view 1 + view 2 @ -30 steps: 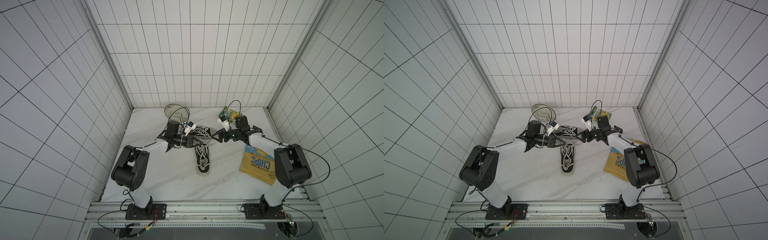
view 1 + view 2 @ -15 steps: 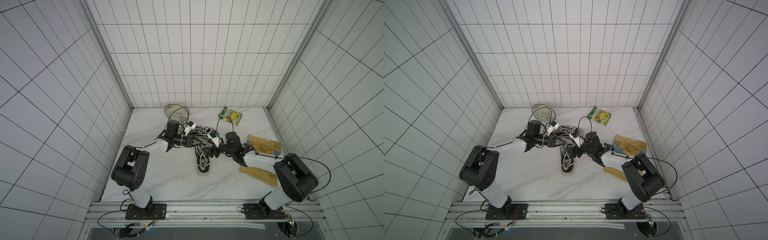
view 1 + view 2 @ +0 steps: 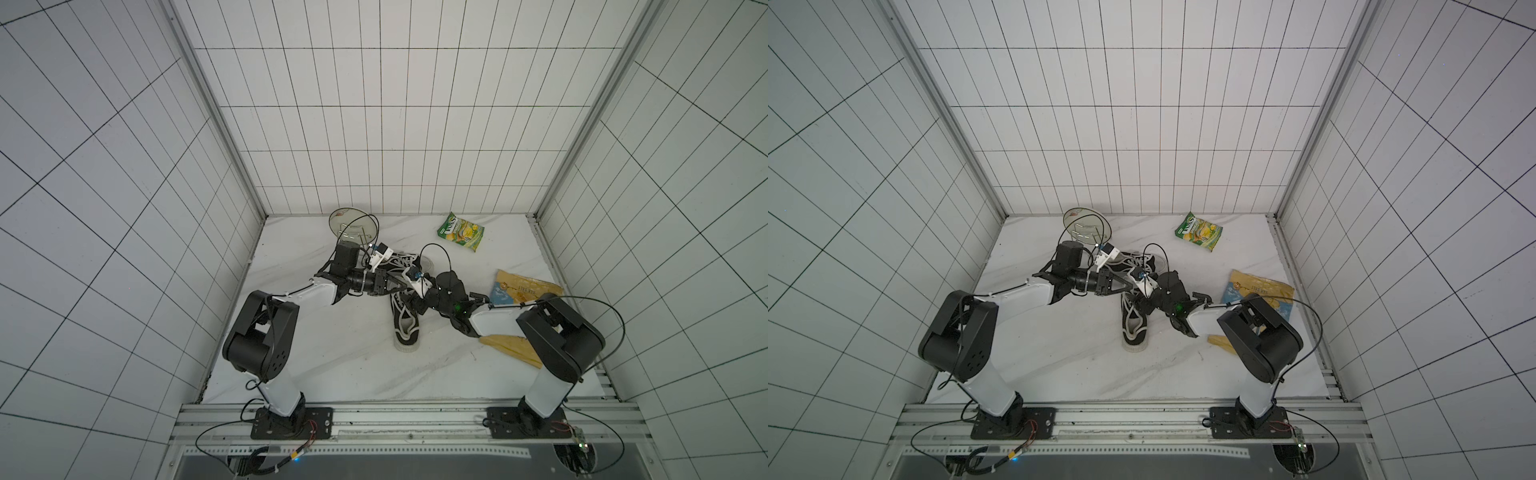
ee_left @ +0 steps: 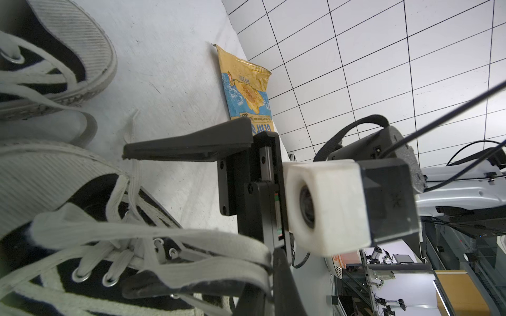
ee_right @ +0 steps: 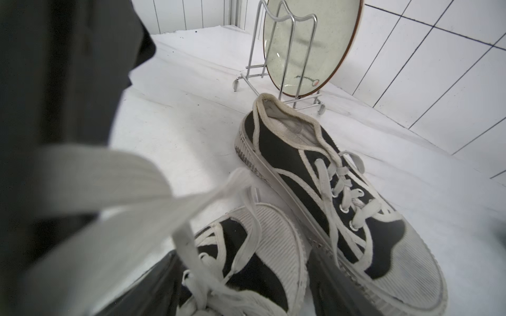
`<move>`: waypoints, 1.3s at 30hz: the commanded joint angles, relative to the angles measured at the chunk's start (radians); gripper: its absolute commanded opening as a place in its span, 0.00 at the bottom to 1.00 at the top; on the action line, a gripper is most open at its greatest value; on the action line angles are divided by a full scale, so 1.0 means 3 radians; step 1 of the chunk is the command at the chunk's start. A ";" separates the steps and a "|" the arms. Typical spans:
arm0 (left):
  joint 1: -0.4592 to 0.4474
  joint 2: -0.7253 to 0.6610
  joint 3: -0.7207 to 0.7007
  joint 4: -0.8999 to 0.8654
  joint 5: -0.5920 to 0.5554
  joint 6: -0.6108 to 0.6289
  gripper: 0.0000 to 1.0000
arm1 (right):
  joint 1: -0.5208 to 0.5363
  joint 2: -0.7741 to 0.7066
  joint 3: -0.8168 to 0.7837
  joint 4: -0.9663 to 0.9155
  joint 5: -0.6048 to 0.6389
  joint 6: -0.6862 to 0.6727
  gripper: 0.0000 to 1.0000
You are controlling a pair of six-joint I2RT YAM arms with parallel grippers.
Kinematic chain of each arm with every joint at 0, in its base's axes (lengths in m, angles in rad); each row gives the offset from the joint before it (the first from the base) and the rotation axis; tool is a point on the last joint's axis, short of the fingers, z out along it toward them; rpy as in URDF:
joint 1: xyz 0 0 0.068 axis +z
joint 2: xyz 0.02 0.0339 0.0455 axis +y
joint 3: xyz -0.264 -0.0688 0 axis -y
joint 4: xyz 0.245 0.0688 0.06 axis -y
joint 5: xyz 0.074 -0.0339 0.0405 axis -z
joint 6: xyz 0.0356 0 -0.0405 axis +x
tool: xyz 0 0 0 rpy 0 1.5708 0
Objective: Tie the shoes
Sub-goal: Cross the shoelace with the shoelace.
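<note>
Right fingers have swung in, straddling the white lace.

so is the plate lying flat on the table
No, the plate stands upright on its edge, propped in a wire stand.

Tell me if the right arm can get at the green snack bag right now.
Probably yes. The green snack bag lies alone on bare table beyond the right tool, nothing between. A lace draped across the open tool might drag along.
</note>
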 commanded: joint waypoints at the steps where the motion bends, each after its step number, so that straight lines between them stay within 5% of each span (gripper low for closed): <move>1: -0.0041 -0.0038 -0.0003 -0.0030 0.0085 0.0019 0.10 | 0.0033 0.0112 0.0131 0.0310 0.0201 -0.0097 0.73; 3: -0.0047 -0.0037 0.0006 -0.0070 0.0085 0.0034 0.10 | 0.0033 0.0142 0.0154 0.0353 0.0200 -0.0111 0.68; 11: 0.0006 -0.0006 0.0125 -0.0438 0.0099 0.0233 0.16 | 0.0036 0.0056 0.0102 0.0340 0.0129 -0.0056 0.15; 15: 0.0113 -0.0067 0.0136 -0.0613 -0.0048 0.0407 0.25 | 0.0027 -0.0074 0.0028 0.0156 0.0074 0.0087 0.03; 20: 0.0129 -0.0109 0.0253 -0.1143 -0.0506 0.0956 0.20 | -0.0008 -0.0245 0.0027 -0.0150 -0.0176 0.0364 0.00; 23: 0.0070 -0.0082 0.0375 -0.1515 -0.1100 0.1289 0.19 | -0.0061 -0.0333 0.0066 -0.0300 -0.0352 0.0586 0.00; 26: 0.0010 -0.0123 0.0424 -0.1637 -0.1801 0.1410 0.36 | -0.0157 -0.0363 0.0205 -0.0570 -0.0607 0.0853 0.00; 33: 0.0004 -0.0735 0.0122 -0.1260 -0.2256 0.1405 0.73 | -0.0319 -0.0325 0.0375 -0.0907 -0.0919 0.1326 0.00; 37: -0.0052 -0.1194 -0.0187 -0.0895 -0.2195 0.1448 0.74 | -0.0406 -0.0277 0.0443 -0.1010 -0.1056 0.1522 0.01; 39: -0.0202 -0.1327 -0.0298 -0.0734 -0.2144 0.1546 0.61 | -0.0437 -0.0250 0.0479 -0.1044 -0.1122 0.1604 0.01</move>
